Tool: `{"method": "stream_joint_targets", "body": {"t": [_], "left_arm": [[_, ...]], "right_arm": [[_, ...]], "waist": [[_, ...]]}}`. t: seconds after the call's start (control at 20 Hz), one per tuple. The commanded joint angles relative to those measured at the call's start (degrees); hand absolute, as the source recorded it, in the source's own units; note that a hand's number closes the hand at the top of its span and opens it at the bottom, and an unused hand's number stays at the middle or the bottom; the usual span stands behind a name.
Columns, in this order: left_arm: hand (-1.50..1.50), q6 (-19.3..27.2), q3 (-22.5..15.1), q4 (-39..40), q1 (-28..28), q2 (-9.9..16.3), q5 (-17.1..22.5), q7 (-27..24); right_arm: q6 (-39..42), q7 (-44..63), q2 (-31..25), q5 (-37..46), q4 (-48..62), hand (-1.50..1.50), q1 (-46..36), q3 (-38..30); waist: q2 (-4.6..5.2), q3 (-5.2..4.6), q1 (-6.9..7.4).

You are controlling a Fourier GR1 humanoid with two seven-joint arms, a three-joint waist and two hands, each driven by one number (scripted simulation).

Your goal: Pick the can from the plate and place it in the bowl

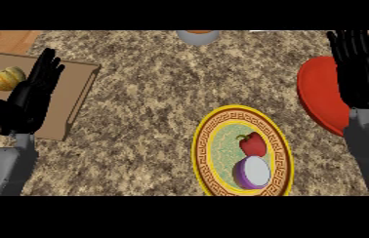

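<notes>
can (252, 173): upright on plate (209, 134), counter's near edge
nearer: right hand (351, 66) (over red bowl (320, 98)), fingers straight, empty
left hand (32, 93): relaxed, empty

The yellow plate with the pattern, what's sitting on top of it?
On the yellow plate sit a red pepper and, just below it, a purple can with a pale top. They hide the plate's surface beneath them. Neither hand touches the plate.

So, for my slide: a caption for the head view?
Open hands, left and right, flank a plate holding purple can and red pepper.
</notes>
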Motion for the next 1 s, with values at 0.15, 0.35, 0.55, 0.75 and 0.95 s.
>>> {"method": "stream_joint_targets", "body": {"t": [0.15, 0.35, 0.55, 0.75, 0.95], "left_arm": [[0.00, 1.9, 3.7, -2.0, 0.8, 0.2, 0.0, -3.7], [0.00, 2.6, 3.8, -0.7, 0.5, -0.5, 0.4, -2.8], [0.00, 2.8, 5.9, -0.8, 0.8, 0.3, 1.3, -3.0], [0.00, 3.8, 5.5, -3.8, 2.7, 0.1, 0.8, -1.8], [0.00, 3.7, 6.0, -2.6, 3.7, -0.1, 0.7, -2.6]], "right_arm": [[-2.7, 5.3, 13.7, 3.5, -12.2, -1.50, -3.6, 17.0], [-13.6, 8.6, 5.3, 23.9, -8.8, -1.50, -2.9, 22.9], [-27.2, 9.3, 13.6, 36.3, -15.4, -1.50, 3.5, 33.0], [-30.4, 20.5, 12.8, 49.8, -21.3, -1.50, 7.5, 42.6], [-24.2, 34.0, 7.3, 60.7, -24.3, -1.50, 7.4, 43.2]], "waist": [[0.63, 1.04, -0.41], [-0.60, 0.35, -3.21], [-0.53, 0.78, -4.43], [-0.79, 0.87, -4.68], [-0.89, 0.66, -6.33]]}}
